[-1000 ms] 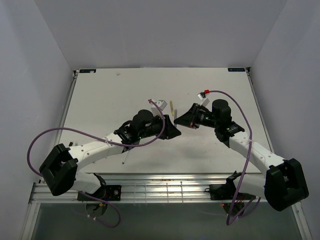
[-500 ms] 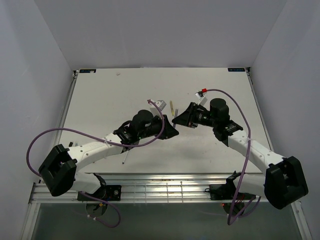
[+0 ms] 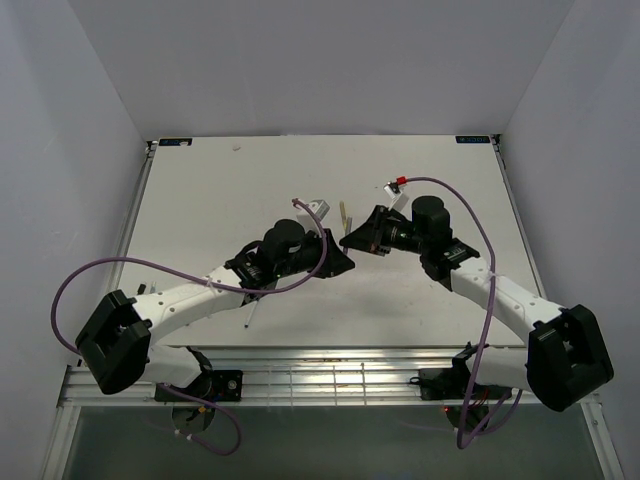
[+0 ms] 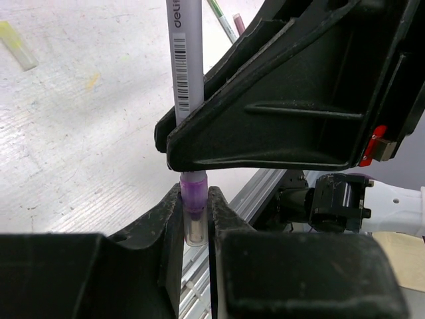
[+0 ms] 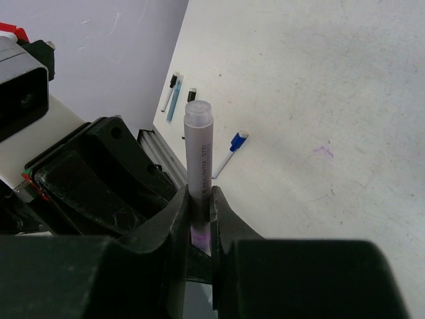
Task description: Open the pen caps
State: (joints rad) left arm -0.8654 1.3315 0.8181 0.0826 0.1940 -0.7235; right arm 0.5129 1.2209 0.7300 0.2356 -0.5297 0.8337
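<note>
A white pen [image 4: 184, 66] with a barcode is held between both grippers above the table. My left gripper [image 4: 194, 222] is shut on its purple-and-clear pen cap [image 4: 194, 196]. In the right wrist view my right gripper [image 5: 200, 212] is shut on the same pen's barrel [image 5: 199, 149], right behind the cap. Seen from the top, the left gripper [image 3: 345, 263] and the right gripper [image 3: 348, 240] meet tip to tip at the table's middle, and the pen shows between them.
Loose on the table lie a yellow pen [image 3: 345, 214], a blue-capped pen [image 5: 229, 151], two more pens [image 5: 171, 93] near the left rail and a pale yellow cap [image 4: 16, 54]. The aluminium rail [image 3: 330, 378] runs along the table's near edge.
The right gripper has shifted a little left and back, closing up against the left gripper. The left arm has hardly moved.
</note>
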